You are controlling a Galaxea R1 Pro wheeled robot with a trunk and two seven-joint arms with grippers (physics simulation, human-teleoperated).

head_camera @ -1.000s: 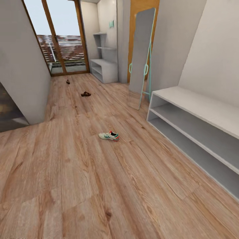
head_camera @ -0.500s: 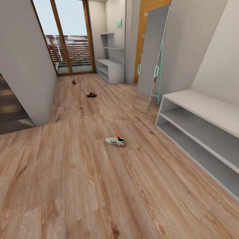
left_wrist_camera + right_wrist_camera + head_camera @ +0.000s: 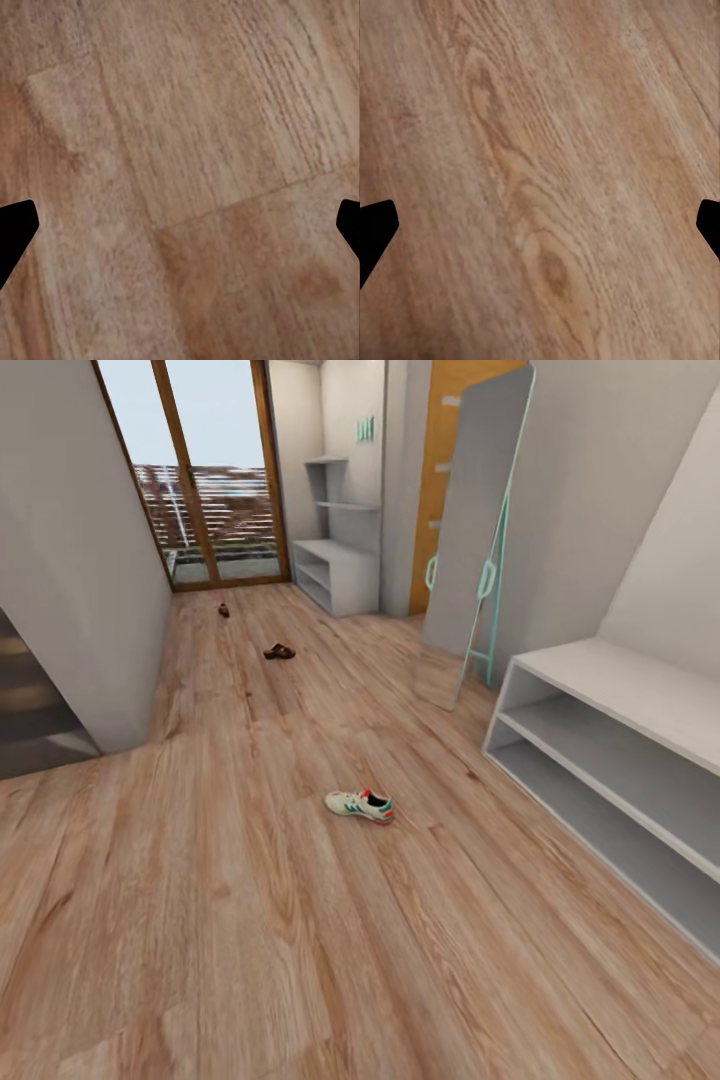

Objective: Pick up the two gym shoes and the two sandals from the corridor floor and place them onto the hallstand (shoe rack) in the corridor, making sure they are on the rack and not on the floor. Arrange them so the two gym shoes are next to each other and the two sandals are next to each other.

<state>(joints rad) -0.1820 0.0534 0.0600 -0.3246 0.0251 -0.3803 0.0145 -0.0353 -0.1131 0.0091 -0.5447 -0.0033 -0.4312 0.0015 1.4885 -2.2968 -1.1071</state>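
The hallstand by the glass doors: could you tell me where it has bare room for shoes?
The hallstand bench top and both tiers beneath look bare, as do its wall shelves. Nothing is crowded: one gym shoe and two sandals lie scattered on the corridor floor.

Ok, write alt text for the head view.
One gym shoe lies alone mid-corridor on the wood-plank floor. Two dark sandals lie farther off toward the hallstand by the glass doors; low white shelving lines the right.

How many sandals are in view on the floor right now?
2. One sandal lies mid-corridor; the other sandal lies farther off near the glass door. Both are small, so details are unclear.
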